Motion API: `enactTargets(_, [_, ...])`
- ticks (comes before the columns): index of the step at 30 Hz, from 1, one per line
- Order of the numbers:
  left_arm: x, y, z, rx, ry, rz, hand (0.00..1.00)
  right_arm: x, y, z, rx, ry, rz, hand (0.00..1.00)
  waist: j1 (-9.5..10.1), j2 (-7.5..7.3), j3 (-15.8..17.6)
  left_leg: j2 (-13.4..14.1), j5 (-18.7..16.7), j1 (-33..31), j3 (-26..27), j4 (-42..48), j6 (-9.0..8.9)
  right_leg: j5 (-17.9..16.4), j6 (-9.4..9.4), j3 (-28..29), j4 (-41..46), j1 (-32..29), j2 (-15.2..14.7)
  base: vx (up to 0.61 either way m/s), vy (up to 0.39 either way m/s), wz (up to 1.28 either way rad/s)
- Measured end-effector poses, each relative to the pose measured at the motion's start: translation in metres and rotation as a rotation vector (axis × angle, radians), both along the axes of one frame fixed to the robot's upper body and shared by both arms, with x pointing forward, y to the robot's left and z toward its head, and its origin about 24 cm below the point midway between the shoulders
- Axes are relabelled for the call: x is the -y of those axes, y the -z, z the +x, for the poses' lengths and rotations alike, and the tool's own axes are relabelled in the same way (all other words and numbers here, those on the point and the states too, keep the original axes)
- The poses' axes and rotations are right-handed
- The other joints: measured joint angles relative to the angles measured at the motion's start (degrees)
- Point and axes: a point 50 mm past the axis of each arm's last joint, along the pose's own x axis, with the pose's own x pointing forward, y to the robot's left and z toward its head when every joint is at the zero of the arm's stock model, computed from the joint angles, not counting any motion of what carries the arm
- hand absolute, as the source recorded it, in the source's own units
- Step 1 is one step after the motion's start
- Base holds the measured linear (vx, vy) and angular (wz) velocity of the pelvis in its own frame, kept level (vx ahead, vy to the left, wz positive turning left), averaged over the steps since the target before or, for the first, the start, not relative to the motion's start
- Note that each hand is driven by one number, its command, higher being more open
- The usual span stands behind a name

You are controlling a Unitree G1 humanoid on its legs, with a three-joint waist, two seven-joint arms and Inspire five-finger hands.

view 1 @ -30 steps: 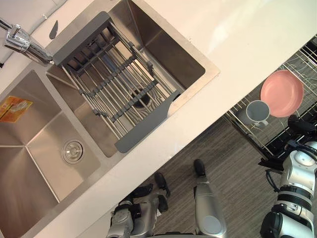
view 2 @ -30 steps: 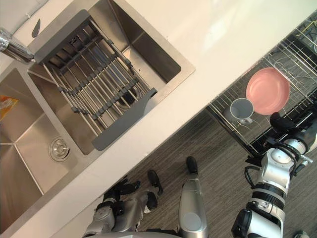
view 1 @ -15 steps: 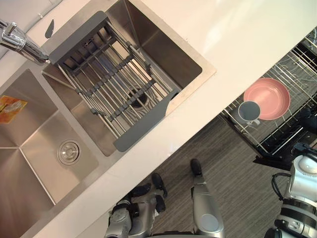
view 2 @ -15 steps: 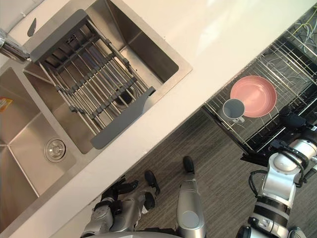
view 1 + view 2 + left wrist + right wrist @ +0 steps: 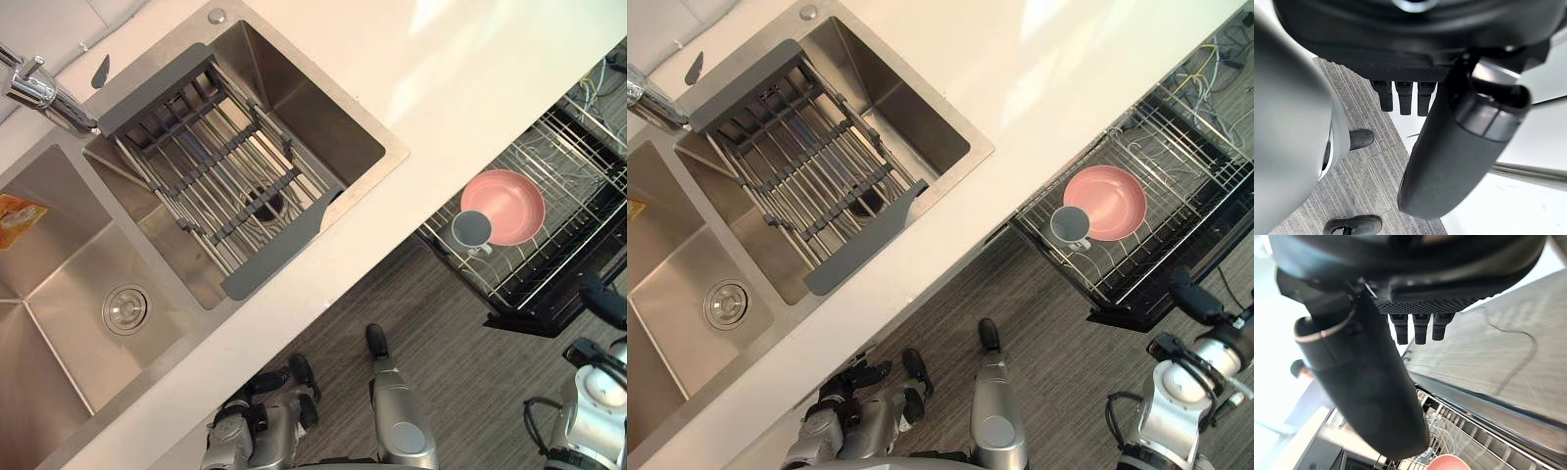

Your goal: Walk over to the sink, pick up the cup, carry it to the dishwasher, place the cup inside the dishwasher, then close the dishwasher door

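The cup (image 5: 1070, 224) sits racked in the dishwasher (image 5: 1166, 157), near my right hand (image 5: 1193, 298), whose fingers are slack and empty.

Grey cup (image 5: 471, 228) — pink plate (image 5: 511, 199)
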Motion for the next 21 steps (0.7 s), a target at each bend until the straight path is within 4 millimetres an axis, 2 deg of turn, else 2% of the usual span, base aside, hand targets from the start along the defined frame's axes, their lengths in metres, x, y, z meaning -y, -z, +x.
enactTargets(2, [-0.002, 0.0, -0.001, -0.004, -0.002, 0.004, 0.9, 0.001, 0.011, -0.004, 0.024, -0.018, 0.087, 0.9, 0.36, 0.0, 0.0, 0.7, -0.3, -0.1, 0.2, 0.6, -0.36, -0.7, -0.77, -0.5, 0.4, -0.1, 0.4, 0.0, -0.031, -0.06])
enactTargets(6, [-0.006, 0.001, -0.002, -0.01, -0.001, 0.015, 0.9, 0.002, 0.019, -0.002, 0.097, -0.048, 0.188, 0.9, 1.14, 0.01, 0.0, 1.7, -0.7, -0.2, 0.1, 1.5, -1.02, -2.5, -1.65, -1.7, 3.5, -1.7, 0.8, 0.01, -0.03, -0.01])
enactTargets(8, [-0.006, 0.001, -0.003, -0.012, -0.002, 0.017, 0.9, 0.003, 0.019, 0.001, 0.117, -0.058, 0.205, 0.9, 1.62, 0.08, -0.5, 2.0, -0.8, -0.5, 0.1, 1.6, -1.16, -2.9, -1.27, -2.1, 4.8, -2.6, 0.9, 0.04, -0.047, 0.0])
enactTargets(15, [-0.012, 0.0, -0.003, -0.002, 0.0, 0.034, 0.9, 0.011, 0.01, 0.031, 0.196, -0.097, 0.248, 0.9, 3.21, 0.21, -0.7, 2.7, -0.9, -1.0, 0.2, 1.5, -1.3, -3.4, -1.56, -4.5, 7.2, -4.0, 1.2, 0.04, -0.022, 0.0])
enactTargets(21, [-0.011, -0.001, -0.001, 0.02, 0.02, 0.03, 0.9, 0.02, 0.004, 0.043, 0.279, -0.1, 0.286, 0.9, 3.26, 0.24, -0.8, 1.9, -0.5, -1.9, 0.1, 1.2, -1.3, -3.5, -1.55, -4.6, 7.8, -5.3, 0.5, 0.0, 0.001, 0.01])
